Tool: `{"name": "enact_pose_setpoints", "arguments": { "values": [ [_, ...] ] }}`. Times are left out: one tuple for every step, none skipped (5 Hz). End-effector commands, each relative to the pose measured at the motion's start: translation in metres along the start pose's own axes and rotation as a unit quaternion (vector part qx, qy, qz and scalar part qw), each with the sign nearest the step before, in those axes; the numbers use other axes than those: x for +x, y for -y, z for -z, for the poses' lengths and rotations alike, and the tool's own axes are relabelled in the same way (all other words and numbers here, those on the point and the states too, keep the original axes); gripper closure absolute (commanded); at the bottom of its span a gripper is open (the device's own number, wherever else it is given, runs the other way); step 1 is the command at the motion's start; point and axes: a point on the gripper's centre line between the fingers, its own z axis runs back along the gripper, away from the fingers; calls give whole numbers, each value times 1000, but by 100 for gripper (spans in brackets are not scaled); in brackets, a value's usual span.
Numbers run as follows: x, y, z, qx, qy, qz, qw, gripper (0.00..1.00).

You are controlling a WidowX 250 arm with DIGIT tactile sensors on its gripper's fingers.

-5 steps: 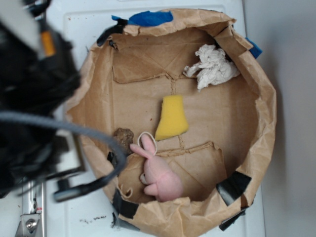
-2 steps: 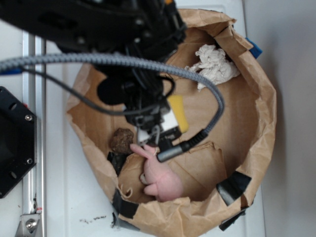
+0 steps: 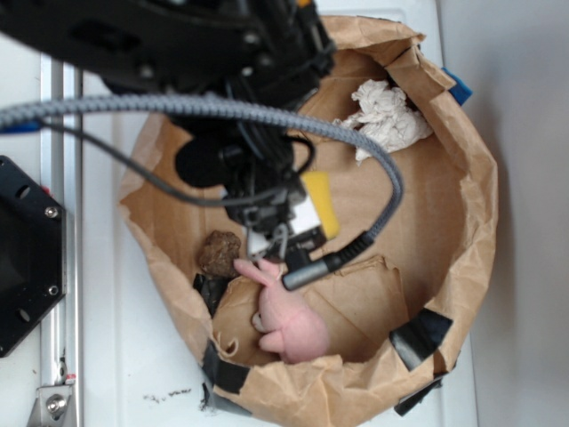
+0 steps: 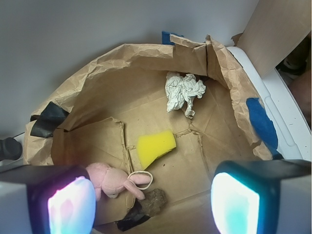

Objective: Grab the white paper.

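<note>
Brown paper bin [image 4: 146, 63] floor: white paper [image 4: 183, 92] by wall.

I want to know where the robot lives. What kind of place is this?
Probably a robot test bench, not a home. A taped brown paper bin sits on a white surface and holds odd practice things: the white paper, a yellow sponge and a pink plush bunny.

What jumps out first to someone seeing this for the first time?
The big black robot arm looming over a round brown paper basin. Inside it lie a crumpled white paper by the far wall, a yellow sponge mid-floor, and a pink plush bunny near the open gripper.
</note>
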Motion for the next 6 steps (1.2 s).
{"name": "enact_pose_setpoints", "arguments": {
  "values": [
    [53,-46,72,36,9,-1,999,0],
    [67,-60,92,48,12,0,999,0],
    [70,-55,98,54,20,1,998,0],
    [78,-43,111,89,18,-8,996,0],
    [82,-30,103,89,22,2,996,0],
    [71,-15,102,83,34,3,996,0]
  ]
}}
